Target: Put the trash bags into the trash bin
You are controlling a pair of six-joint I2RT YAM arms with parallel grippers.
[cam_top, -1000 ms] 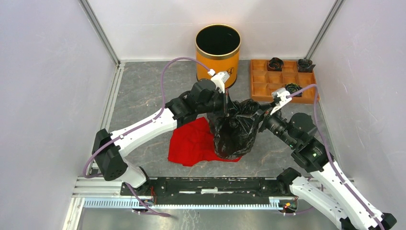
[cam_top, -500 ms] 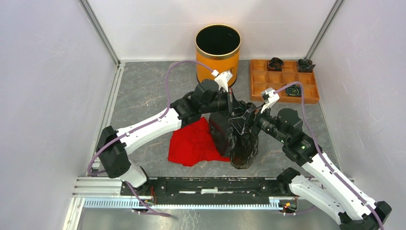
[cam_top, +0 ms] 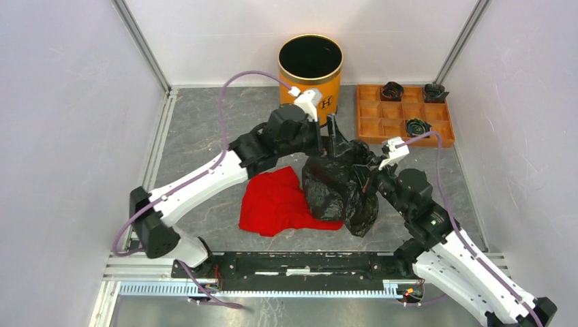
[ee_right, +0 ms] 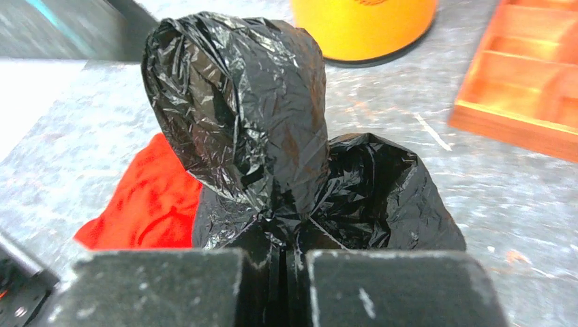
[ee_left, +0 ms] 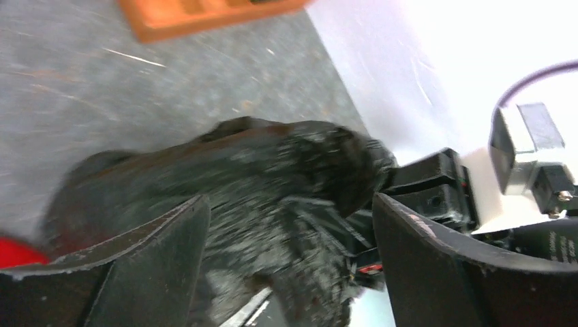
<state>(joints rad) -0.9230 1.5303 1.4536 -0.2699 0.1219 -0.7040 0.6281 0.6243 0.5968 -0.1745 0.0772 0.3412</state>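
Right wrist view: shows right gripper [ee_right: 283, 262] pressed together on a fold of the black trash bag [ee_right: 252, 116], no gap between the pads. Bag billowing up and ahead of those fingers, tall crinkled lobe left of centre, lower lobe to the right. Orange trash bin [ee_right: 361, 27] beyond the bag, ahead and slightly right of this gripper, well apart from it.

Left wrist view: blurred, but shows left gripper [ee_left: 290, 204] spread wide, bag bulk between and beyond the two fingers, nothing clamped. Can't tell whether either finger touches plastic.

Top external: puts left gripper at the bag's far end, bin side, bin mouth just ahead. Right gripper on the bag's right flank, bin farther off. So: left arm nearer the bin, grip only on the right. Bag's long axis roughly from the left gripper back toward the arm bases, lower end slumped at the edge of the red cloth [cam_top: 276, 204], left of the right gripper. Bag not in the bin yet; looks wider than the mouth.

Reads as still regripping and gathering the bag, before the carry step: that needs a lift up and forward from the right gripper, over the gold rim, probably narrow end first.

Writing: black circled "H" logo [cam_top: 326, 103] on the bin wall, partly hidden by the left wrist. Nothing else legible.
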